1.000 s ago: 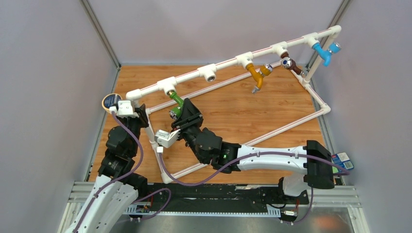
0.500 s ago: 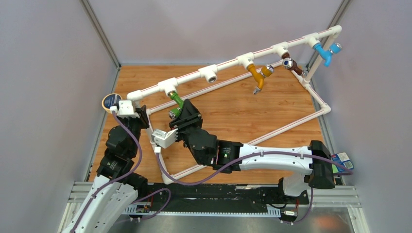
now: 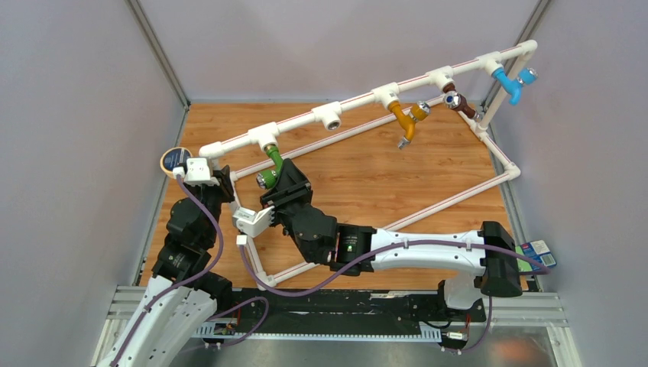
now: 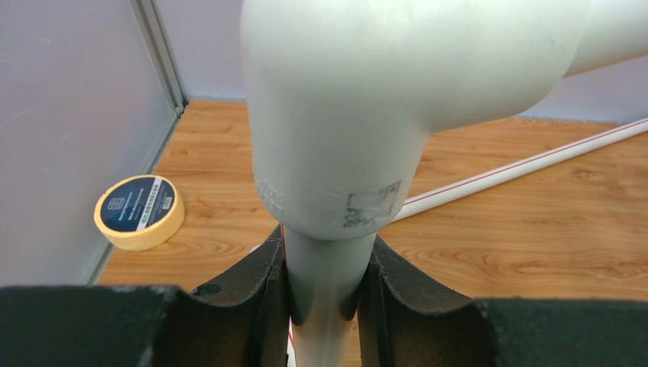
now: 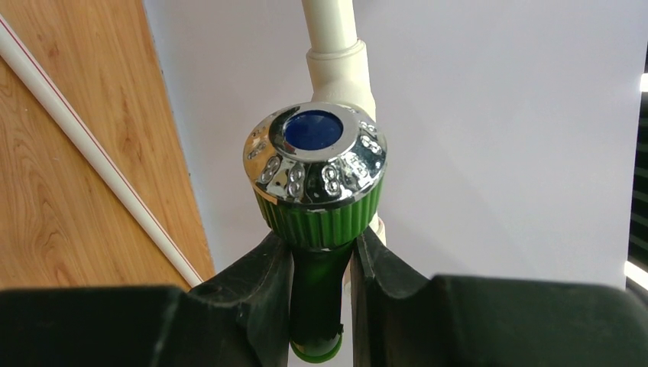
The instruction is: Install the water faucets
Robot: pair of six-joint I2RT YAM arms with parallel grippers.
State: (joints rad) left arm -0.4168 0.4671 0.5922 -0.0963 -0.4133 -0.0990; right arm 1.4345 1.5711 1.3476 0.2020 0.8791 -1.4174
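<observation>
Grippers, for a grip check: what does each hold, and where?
Right gripper: green faucet, by the neck under its knob. Left gripper: white pipe, just below the elbow.

A lab test booth: grey panel walls [image 3: 69, 153] and aluminium posts [image 3: 159, 53] enclose a wood-grain tabletop [image 3: 367, 183].

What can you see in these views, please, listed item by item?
green faucet: one, green, silvery knob, first tee of top rail
orange faucet: one, orange, third tee
brown faucet: one, brown, fourth tee
blue faucet: one, blue, fifth tee
empty tee: one, white, second along the rail
pipe frame: one, white, red-striped, on table
tape roll: one, cream, table's left edge
carton: one, mostly blue, right of table
table: one, wood-grain
left fingers: two, black, shut on frame upright
right fingers: two, black, shut on green faucet
</observation>
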